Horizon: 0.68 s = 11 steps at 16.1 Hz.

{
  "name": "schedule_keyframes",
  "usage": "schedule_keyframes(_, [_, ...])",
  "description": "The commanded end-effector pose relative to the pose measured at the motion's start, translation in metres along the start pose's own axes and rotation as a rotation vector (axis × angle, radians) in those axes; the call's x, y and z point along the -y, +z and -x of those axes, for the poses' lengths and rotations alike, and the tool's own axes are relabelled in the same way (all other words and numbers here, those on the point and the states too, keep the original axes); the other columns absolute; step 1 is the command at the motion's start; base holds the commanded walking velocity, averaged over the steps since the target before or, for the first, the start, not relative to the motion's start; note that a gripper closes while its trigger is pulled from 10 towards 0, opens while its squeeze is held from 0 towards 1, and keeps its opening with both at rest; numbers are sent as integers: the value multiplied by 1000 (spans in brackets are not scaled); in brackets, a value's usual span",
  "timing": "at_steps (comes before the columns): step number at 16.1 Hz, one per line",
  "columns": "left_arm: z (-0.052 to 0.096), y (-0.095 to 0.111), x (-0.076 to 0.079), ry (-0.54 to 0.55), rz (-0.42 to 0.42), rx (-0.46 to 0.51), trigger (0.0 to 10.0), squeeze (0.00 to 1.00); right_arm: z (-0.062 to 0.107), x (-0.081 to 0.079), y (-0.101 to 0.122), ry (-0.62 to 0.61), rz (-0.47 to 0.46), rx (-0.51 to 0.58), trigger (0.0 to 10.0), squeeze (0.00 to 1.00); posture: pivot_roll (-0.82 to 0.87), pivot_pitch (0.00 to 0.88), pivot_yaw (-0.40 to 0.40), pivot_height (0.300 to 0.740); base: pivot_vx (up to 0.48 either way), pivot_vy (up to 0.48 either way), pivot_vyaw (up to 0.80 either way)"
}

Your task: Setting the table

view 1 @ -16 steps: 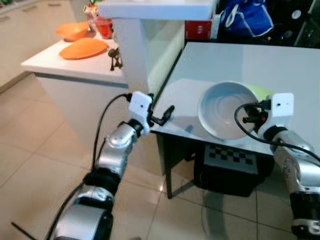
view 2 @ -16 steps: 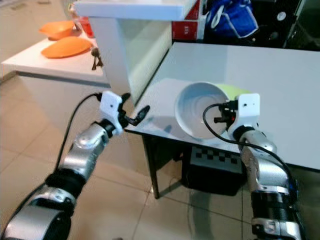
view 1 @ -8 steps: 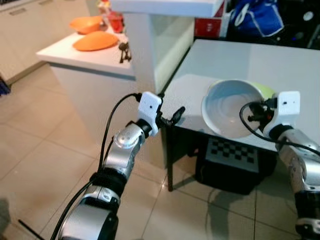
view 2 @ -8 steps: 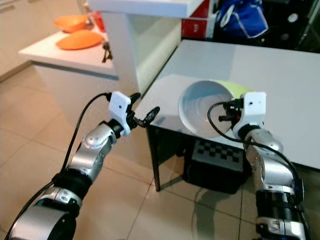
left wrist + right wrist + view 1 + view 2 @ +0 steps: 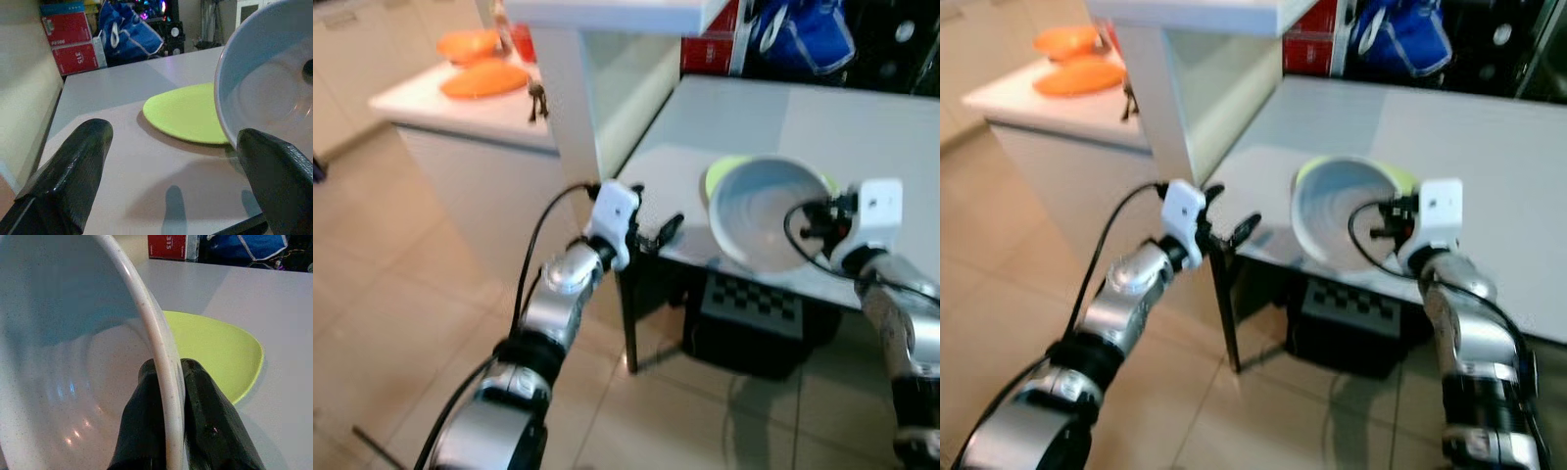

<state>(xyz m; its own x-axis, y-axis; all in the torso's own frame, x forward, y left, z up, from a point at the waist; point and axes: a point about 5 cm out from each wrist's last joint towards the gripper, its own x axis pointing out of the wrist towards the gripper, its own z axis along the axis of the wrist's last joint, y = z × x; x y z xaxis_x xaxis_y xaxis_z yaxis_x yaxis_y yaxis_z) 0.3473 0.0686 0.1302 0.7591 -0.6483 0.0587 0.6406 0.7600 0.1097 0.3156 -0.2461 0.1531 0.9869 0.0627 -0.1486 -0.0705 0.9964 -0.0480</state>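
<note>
Over grey surface (image 5: 822, 117): right hand (image 5: 166, 396) pinching tilted white bowl (image 5: 764, 215) rim above green plate (image 5: 188, 112); left hand (image 5: 651, 235) open, empty. Risk: thin rim grip slipping, bowl dropping.

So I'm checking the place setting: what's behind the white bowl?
A lime-green plate lies flat on the grey table behind the white bowl, which the right gripper holds tilted by its rim, hiding part of the plate.

The white bowl (image 5: 73, 382) is looking smooth and shiny. The green plate (image 5: 188, 115) is looking smooth and dull. The grey table (image 5: 112, 93) is looking flat and matt. The arms (image 5: 553, 299) are shining like metal.
</note>
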Motion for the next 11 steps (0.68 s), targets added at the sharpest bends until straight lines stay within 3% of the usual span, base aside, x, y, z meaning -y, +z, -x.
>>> schedule_keyframes(1, [2, 1, -3, -15, -37, -6, 10000, 0, -2, -6, 13, 26, 9, 50, 0, 0, -92, 0, 86, 740, 480, 0, 0])
schedule_keyframes(6, [2, 2, 0, -43, -87, -7, 10000, 0, -2, -7, 12, 29, 5, 50, 0, 0, -89, 0, 88, 740, 376, -252, 0])
schedule_keyframes(8, [2, 3, 3, -51, -101, 9, 10000, 0, -3, -4, 14, 4, 26, 38, 0, 0, -89, 0, 88, 740, 0, -232, 0])
schedule_keyframes(9, [2, 3, 3, -49, -85, 12, 10000, 0, -4, 1, 17, -28, 40, 33, 6196, 0, -89, 0, 89, 740, 0, 0, 0])
schedule_keyframes(10, [3, 3, 2, -44, -89, 15, 10000, 0, -3, 10, 29, -73, 1, 92, 10000, 0, -91, 0, 90, 740, 0, 0, 0])
schedule_keyframes(11, [3, 3, 1, -27, -78, 17, 10000, 0, -3, 31, 49, -164, -113, 157, 10000, 0, -91, 0, 90, 740, 0, 0, 0])
